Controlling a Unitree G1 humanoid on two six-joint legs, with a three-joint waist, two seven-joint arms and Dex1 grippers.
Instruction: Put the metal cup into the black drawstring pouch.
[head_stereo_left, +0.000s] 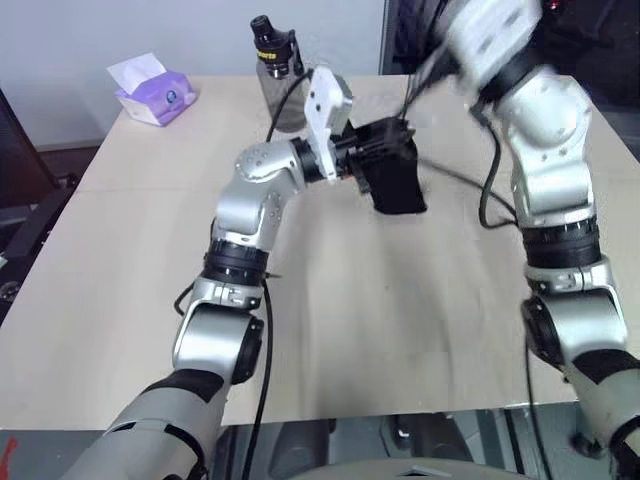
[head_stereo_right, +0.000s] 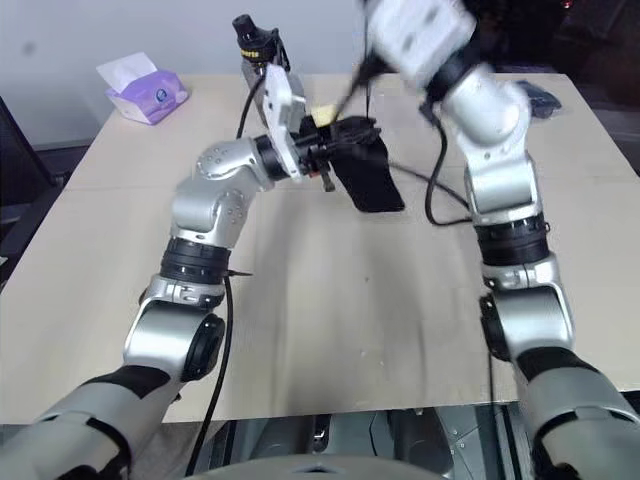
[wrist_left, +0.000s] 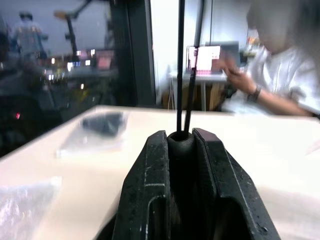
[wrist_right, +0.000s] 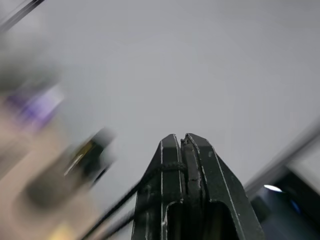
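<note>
Nearest you, the table (head_stereo_left: 350, 330) lies bare under the work, so anything that drops lands there and may roll. Above its middle, your left gripper (wrist_left: 181, 137) is clenched on the toggle (wrist_left: 180, 144) of the black drawstring pouch (head_stereo_left: 397, 178), which hangs from it off the table, tilted, its closed end low and to the right. The pouch looks filled out, but the fabric hides what is in it, so I cannot tell whether the metal cup is inside. Judge that before you let go. The grip is on a small round toggle, not on fabric. If it squirts out from between the fingers, the pouch falls and, if its mouth is not drawn tight, the cup could slide out. Higher and to the right, your right gripper (wrist_right: 181, 137) is pinched on the cord (wrist_right: 150, 177), which runs taut towards the pouch. Pull too hard or off-line and you could tear the toggle from the left fingers, or the thin cord could slip through the right ones. Farther off, the bottle (head_stereo_left: 275, 75) stands just behind your left wrist, and a swing that way could topple it. The tissue pack (head_stereo_left: 155, 90) at the far left is well apart.
</note>
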